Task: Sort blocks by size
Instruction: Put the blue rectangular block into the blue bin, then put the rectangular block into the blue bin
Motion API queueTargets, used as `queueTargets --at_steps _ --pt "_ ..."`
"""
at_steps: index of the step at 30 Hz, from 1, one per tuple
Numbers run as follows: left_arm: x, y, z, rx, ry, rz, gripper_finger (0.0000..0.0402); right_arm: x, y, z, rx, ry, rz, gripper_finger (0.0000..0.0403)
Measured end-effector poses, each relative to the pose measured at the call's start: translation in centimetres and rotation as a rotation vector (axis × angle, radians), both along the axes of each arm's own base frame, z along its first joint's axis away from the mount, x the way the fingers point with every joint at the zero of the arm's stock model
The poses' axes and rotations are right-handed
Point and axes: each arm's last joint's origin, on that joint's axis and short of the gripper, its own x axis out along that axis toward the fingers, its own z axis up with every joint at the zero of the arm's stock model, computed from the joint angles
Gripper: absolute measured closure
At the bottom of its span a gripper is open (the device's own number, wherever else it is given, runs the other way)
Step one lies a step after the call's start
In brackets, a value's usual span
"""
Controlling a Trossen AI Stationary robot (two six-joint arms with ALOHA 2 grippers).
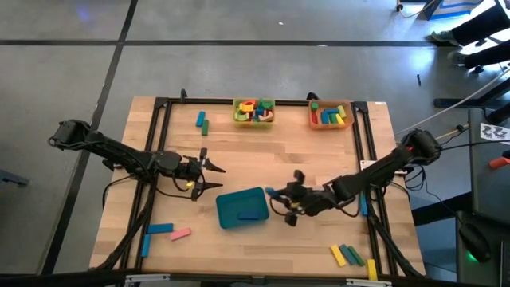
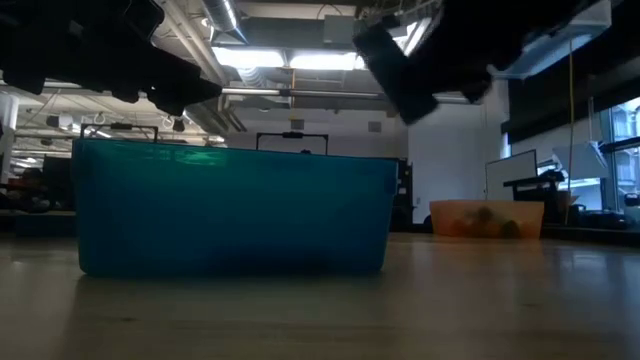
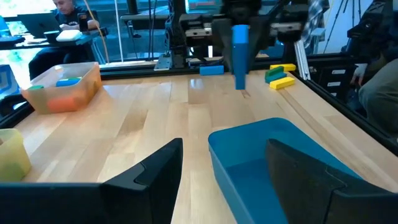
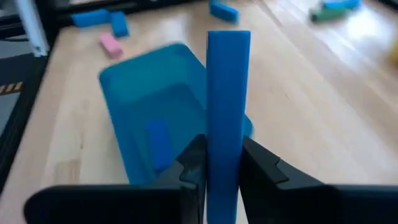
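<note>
Right gripper (image 4: 222,163), just right of the teal tray (image 1: 241,208), pinching a long blue bar (image 4: 227,106) upright. Best carried squarely over the tray's hollow, lowered, then released so nothing tips out. Left gripper (image 1: 209,175) spread wide, idle left of the tray.

table (image 1: 263,155): wood | on it: teal tray (image 1: 241,208); yellow tray (image 1: 254,112); orange tray (image 1: 331,115); loose blocks (image 1: 349,255)

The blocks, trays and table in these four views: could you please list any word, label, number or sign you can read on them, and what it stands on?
No readable text in any view.
The blocks, including the long blue block held in the right end effector, are plain.
The teal tray bears no label.
A black-and-white marker sheet lies right of the table: a pattern, no words.
</note>
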Motion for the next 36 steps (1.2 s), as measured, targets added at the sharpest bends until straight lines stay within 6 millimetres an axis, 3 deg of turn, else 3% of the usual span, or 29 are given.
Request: queueTargets --at_steps 10,16,21,27,33,36 --pt "0.0 0.0 0.0 -0.002 -0.002 0.0 0.019 5.2 -0.5 -2.6 -0.057 -0.128 0.204 0.0334" --pt "0.1 0.0 0.4 -0.002 -0.008 0.002 0.019 7.9 -1.3 -4.7 -0.075 -0.062 0.354 0.0334" --pt "0.7 -0.1 1.0 0.013 0.07 0.006 0.019 9.7 -2.6 -5.3 -0.064 -0.02 0.361 0.0334" --pt "1.2 -0.1 2.4 0.027 0.239 0.03 0.019 9.8 -3.5 -5.7 -0.03 0.042 0.34 0.0315" --pt "1.3 -0.1 3.6 0.027 0.365 0.066 0.019 9.7 -3.6 -5.8 -0.025 0.067 0.344 0.0238" --pt "1.1 0.0 4.4 0.005 0.453 0.091 0.019 9.1 -3.6 -4.5 -0.007 0.076 0.367 0.0204"
